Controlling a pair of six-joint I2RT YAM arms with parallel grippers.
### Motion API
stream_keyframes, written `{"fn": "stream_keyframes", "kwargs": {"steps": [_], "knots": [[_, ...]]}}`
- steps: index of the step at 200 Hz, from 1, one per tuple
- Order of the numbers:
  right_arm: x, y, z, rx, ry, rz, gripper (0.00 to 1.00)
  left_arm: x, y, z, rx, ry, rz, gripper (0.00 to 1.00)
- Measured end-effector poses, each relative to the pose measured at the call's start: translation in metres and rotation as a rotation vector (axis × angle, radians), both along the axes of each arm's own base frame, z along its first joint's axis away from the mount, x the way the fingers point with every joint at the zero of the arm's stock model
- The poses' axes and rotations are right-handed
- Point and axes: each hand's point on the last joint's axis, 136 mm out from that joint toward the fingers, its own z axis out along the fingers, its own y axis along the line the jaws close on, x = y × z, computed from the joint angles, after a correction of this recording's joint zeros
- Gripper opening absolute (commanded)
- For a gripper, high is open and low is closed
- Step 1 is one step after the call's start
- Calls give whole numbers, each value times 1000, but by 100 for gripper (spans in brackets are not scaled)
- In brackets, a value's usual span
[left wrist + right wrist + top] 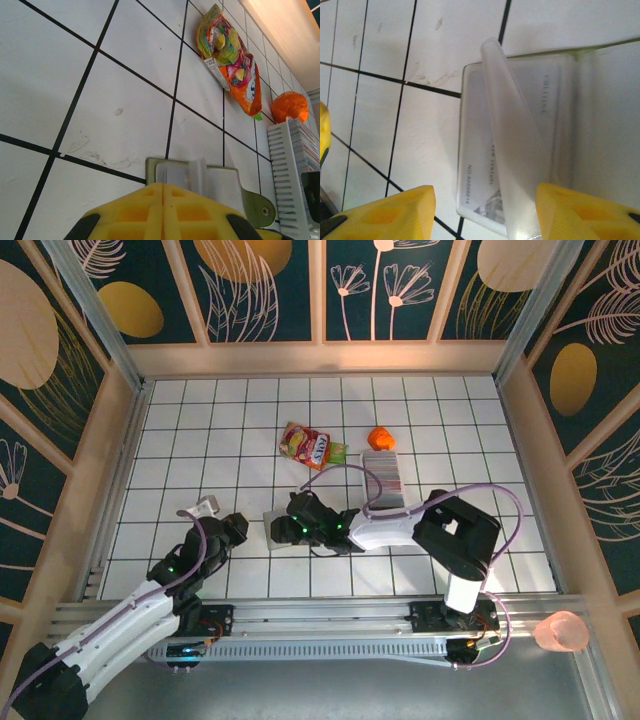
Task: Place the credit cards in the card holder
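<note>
Table (200, 420): white tiles, black grid.
Left gripper (162, 192): pinched closed, empty, just beside the wallet.
Card holder (485, 150): lay open, one card apparently sleeved.
Right gripper (484, 200): half-spread above it, empty.
Credit cards (388, 478): the stack stood at right, unloaded.

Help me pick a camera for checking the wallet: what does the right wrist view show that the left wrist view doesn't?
Right wrist: a printed card inside the card holder, under its clear pocket, a clear flap raised over it, and the right gripper open. Left wrist: the snack packet, the orange object, the white tray of cards on edge, the green snap tab, and the left gripper shut. Both: the card holder lying open on the tiled table.
</note>
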Motion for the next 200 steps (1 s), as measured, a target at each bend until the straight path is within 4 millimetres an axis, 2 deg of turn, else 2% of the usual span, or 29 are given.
{"fn": "stream_keyframes", "kwargs": {"steps": [67,113,125,173,200], "knots": [[-6,11,0,42,9,30,54,2,-5,18,-17,1,-13,0],[-6,15,1,59,11,38,53,25,-36,66,-12,17,-90,0],[-7,15,0,59,14,40,53,31,-44,73,-18,12,-112,0],[-7,18,-2,61,9,51,52,48,-60,55,19,111,-182,0],[-7,26,-1,66,6,61,51,61,-65,49,32,158,-194,0]]}}
